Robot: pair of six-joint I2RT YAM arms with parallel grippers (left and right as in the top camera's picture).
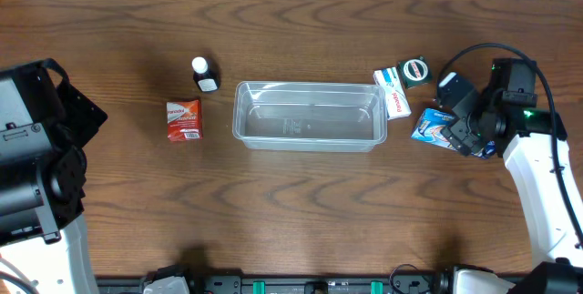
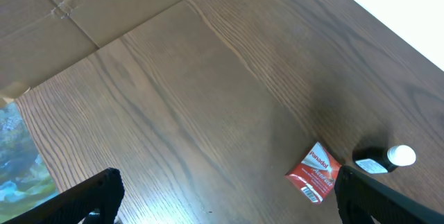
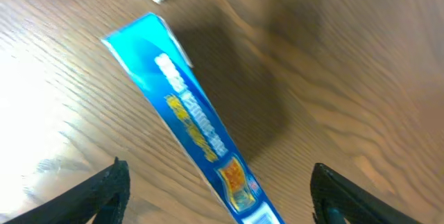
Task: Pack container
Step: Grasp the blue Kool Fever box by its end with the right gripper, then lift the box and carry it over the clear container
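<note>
Presently: flat blue printed cardboard carton (image 3: 187, 120), long axis diagonal, sits untouched on the table below spread fingers of your right gripper (image 3: 216, 168). Clear rectangular plastic container (image 1: 310, 116) lies left; right arm nearer.

We saw a dark brown, wood-grain table (image 1: 301, 203) under soft, even light; past one edge we noticed flat brown cardboard (image 2: 104, 2).
</note>
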